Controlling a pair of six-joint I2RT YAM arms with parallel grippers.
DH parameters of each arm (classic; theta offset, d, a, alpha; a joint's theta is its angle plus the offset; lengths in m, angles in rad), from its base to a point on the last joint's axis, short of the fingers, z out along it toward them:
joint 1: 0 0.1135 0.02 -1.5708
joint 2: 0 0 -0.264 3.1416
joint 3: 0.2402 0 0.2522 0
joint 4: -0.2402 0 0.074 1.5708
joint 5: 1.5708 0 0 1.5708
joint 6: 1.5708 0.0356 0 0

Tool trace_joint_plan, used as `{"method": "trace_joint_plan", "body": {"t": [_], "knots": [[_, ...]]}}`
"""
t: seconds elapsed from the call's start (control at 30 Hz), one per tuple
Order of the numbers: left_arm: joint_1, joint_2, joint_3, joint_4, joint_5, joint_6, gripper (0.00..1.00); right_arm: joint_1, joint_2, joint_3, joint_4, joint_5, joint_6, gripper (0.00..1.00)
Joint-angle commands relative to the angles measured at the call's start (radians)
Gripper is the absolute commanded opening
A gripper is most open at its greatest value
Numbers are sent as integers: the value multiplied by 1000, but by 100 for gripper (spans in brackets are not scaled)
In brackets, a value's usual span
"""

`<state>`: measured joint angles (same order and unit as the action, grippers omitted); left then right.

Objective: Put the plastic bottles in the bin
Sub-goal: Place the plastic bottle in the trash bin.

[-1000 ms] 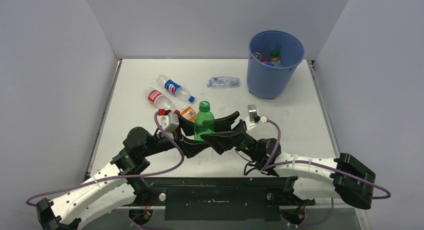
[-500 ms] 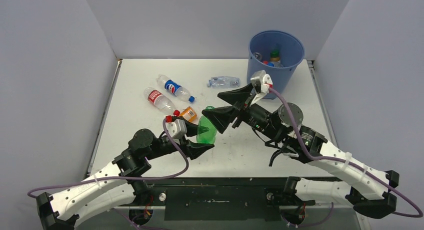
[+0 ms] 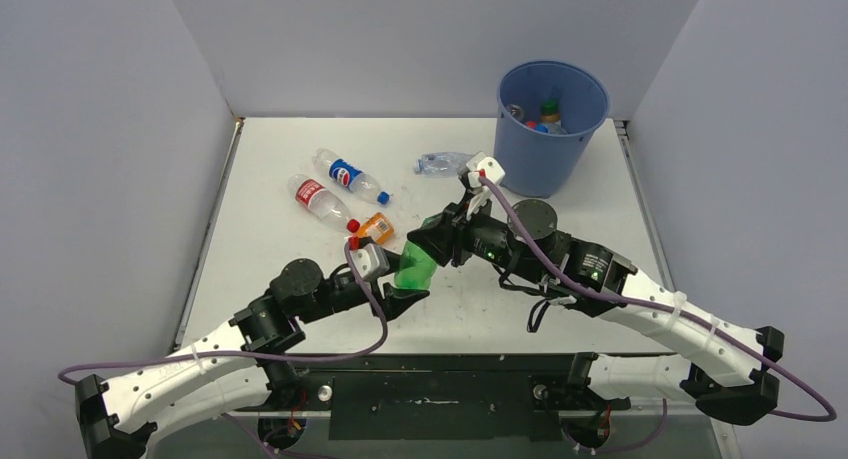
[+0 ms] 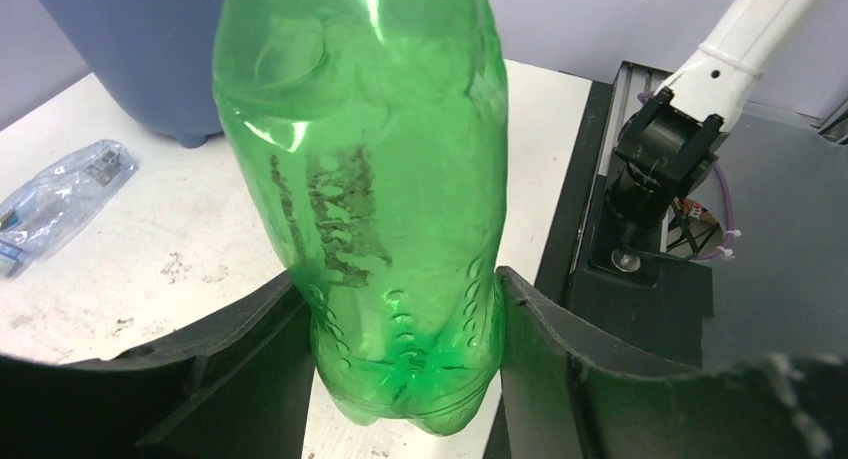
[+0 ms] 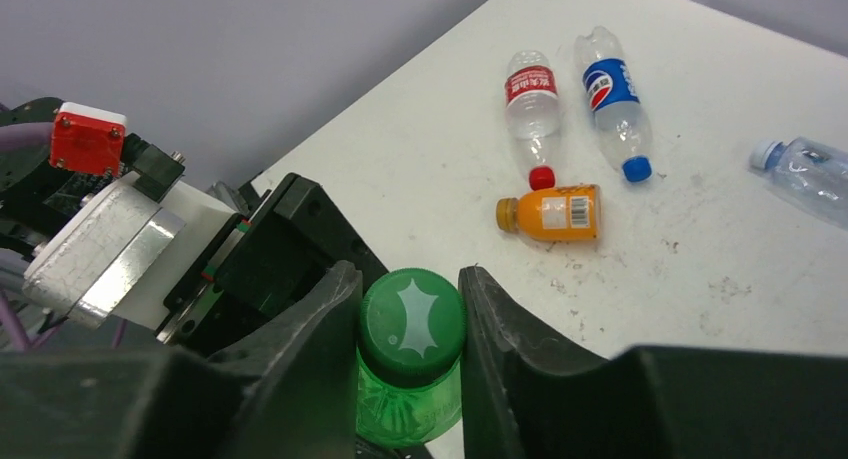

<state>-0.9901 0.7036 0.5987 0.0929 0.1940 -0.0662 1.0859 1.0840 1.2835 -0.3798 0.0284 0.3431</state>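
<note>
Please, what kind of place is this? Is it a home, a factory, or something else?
Most likely a robot test booth in a laboratory: two robot arms bolted at the edge of a white table, plain walls on three sides, and plastic bottles and a blue bin on it.
</note>
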Motion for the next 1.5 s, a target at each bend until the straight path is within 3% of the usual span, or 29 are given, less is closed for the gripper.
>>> {"method": "trace_joint_plan", "body": {"t": [0.0,0.03,0.1,0.17,0.23,0.33,0.4,0.47,0.53,0.63,0.77,0.8,0.93,1.13,1.33,1.37,1.4,1.43,1.47], "knots": [[-10,-24,26,81,-31,8,7,-1,-26,-24,18,12,-7,13],[-11,-24,26,80,-31,7,24,-1,-24,-27,26,0,-4,7],[-12,-26,22,84,-19,4,57,-1,-25,-41,51,-20,5,5],[-12,-26,20,97,-7,-7,73,-1,-29,-66,118,-69,24,5],[-12,-25,19,103,-2,-14,78,-1,-28,-91,179,-112,47,5],[-12,-23,22,97,-14,-17,79,-1,-22,-124,248,-155,79,5],[-12,-24,24,90,-16,-13,74,-1,-16,-134,273,-165,89,5],[-12,-20,29,78,-14,-6,60,-1,-11,-137,288,-169,94,5],[-12,-13,37,65,-13,0,36,-1,-10,-137,293,-170,96,5],[-13,-6,45,55,-6,6,18,-1,-17,-136,296,-168,97,6],[-13,-14,44,57,-13,6,2,-1,-48,-155,294,-131,108,52],[-13,-19,43,59,-19,6,0,-1,-58,-172,306,-114,113,59],[-13,-29,33,74,-34,2,0,-1,-136,-295,441,-63,155,64],[-12,-23,35,77,-32,-3,0,0,-174,-431,626,-32,219,59],[-12,-24,35,78,-28,-3,0,0,-148,-447,672,-32,224,38],[-13,-23,35,77,-27,-3,0,0,-144,-447,675,-32,224,31],[-13,-24,35,76,-26,-3,0,0,-144,-450,680,-31,223,17],[-13,-23,36,75,-31,-4,23,0,-145,-450,680,-31,218,8],[-13,-24,35,74,-48,-13,53,0,-148,-447,674,-27,210,6]]}}
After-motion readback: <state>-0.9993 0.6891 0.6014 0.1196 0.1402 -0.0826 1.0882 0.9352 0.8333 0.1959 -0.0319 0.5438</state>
